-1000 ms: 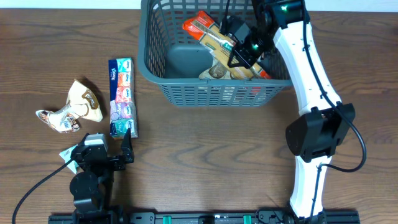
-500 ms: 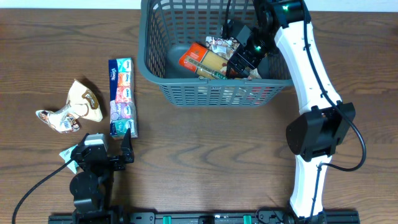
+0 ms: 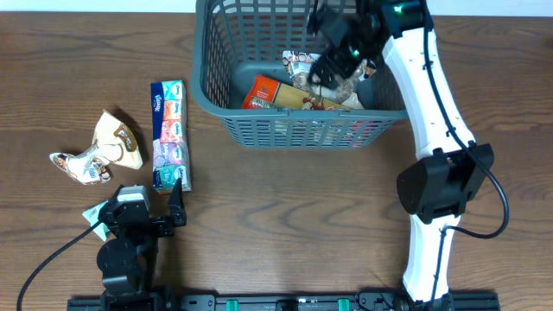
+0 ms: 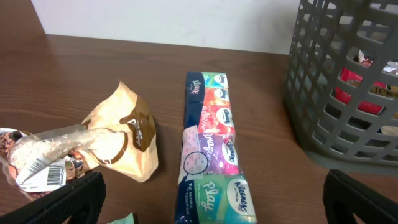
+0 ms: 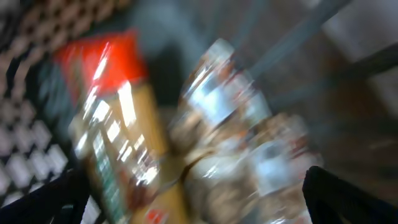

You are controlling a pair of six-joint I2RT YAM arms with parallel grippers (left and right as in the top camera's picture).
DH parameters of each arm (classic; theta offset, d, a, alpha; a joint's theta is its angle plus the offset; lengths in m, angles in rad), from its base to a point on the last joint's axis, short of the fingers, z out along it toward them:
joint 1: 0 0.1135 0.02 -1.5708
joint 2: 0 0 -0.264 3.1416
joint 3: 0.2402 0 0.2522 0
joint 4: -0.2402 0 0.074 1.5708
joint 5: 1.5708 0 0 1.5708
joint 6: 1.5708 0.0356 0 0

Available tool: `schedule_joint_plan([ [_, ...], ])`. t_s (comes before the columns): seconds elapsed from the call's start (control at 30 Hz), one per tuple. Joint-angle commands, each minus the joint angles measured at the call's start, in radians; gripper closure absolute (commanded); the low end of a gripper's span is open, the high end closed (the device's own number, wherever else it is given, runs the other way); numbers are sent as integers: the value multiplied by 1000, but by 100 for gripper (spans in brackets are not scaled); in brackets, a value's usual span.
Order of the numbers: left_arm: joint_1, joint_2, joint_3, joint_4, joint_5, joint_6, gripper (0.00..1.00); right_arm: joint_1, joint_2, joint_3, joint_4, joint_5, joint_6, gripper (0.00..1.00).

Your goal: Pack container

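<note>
The container (image 3: pixel 201 82), a large dark grey lattice basket, stands at the back centre of the table; its slotted wall (image 4: pixel 336 93) fills the right of the left wrist view. Inside lie an orange and tan packet (image 3: pixel 270 93) (image 5: pixel 115 124) and shiny brown-white snack packets (image 3: pixel 302 62) (image 5: pixel 242 130). My right gripper (image 3: pixel 339 45) (image 5: pixel 199 205) hovers open above the basket's right half, blurred, holding nothing. My left gripper (image 3: pixel 138 206) (image 4: pixel 208 208) is held open above the table at the front left, near the near end of a Kleenex tissue multipack (image 3: pixel 168 134) (image 4: pixel 214 155), not gripped.
A tan crumpled packet (image 3: pixel 119 138) (image 4: pixel 124 134) and a clear barcoded snack packet (image 3: pixel 82 166) (image 4: pixel 43 155) lie left of the tissue pack. A small green scrap (image 3: pixel 93 213) sits by the left gripper. The right arm's white links (image 3: pixel 432 112) run along the basket's right side.
My right gripper has opened and let go of the orange and tan packet, which now lies in the basket's front left. The gripper has risen toward the back. The left arm is still.
</note>
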Motion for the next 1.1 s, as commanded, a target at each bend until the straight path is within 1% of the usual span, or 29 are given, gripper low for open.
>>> schedule_joint_plan([
  [0.0,5,-6,-25,-3,10,-2,1,3,-3,151,72,48,139,1],
  [0.1,5,-6,-25,-3,10,-2,1,-4,-3,298,137,163,206,1],
  [0.2,5,-6,-25,-3,10,-2,2,-24,-3,452,143,375,259,1],
  [0.27,5,-6,-25,-3,10,-2,1,-49,-3,561,118,553,290,1],
  [0.33,5,-6,-25,-3,10,-2,1,-83,-4,650,73,678,296,1],
  [0.43,5,-6,-25,-3,10,-2,1,-161,-24,730,-12,804,370,1],
  [0.57,5,-6,-25,-3,10,-2,1,-298,-57,749,-148,825,500,1],
  [0.73,5,-6,-25,-3,10,-2,1,-453,-57,736,-304,824,689,1],
  [0.9,5,-6,-25,-3,10,-2,1,-563,-57,689,-378,824,750,1],
  [1.07,5,-6,-25,-3,10,-2,1,-650,-57,594,-447,818,928,1],
])
